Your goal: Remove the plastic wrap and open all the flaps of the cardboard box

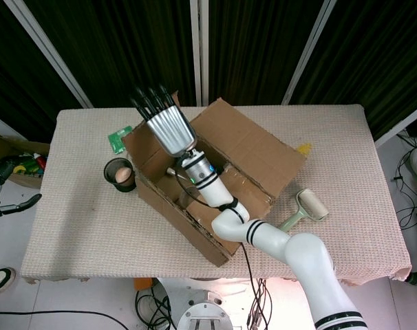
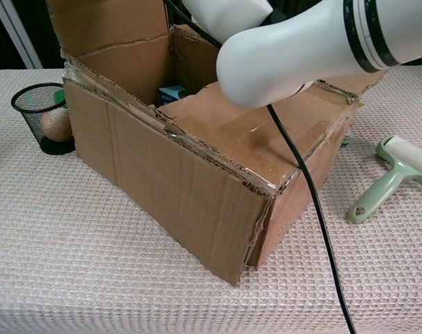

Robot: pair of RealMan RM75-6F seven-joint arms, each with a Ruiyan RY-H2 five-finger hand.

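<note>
Cardboard box (image 1: 215, 182) is seen at the middle of the table (image 1: 78, 227), turned at an angle, one flap (image 2: 106, 28) standing upright at its left end while another flap (image 2: 253, 132) lies flat across the top. Left of the box, a mesh cup (image 1: 119, 174) with an egg (image 1: 124, 177) is set, and a green packet (image 1: 116, 139) lies behind it. The right hand (image 1: 168, 127) is held flat above the raised flap, fingers straight and together, nothing gripped. Right of the box, a lint roller (image 1: 307, 207) lies. Of the left hand (image 1: 16, 205) only a part is seen at the far left edge; it is open and holds nothing.

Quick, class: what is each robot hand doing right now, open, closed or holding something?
Left hand: at the picture's edge, open, holding nothing.
Right hand: open, fingers straight, against the raised box flap, holding nothing.
</note>
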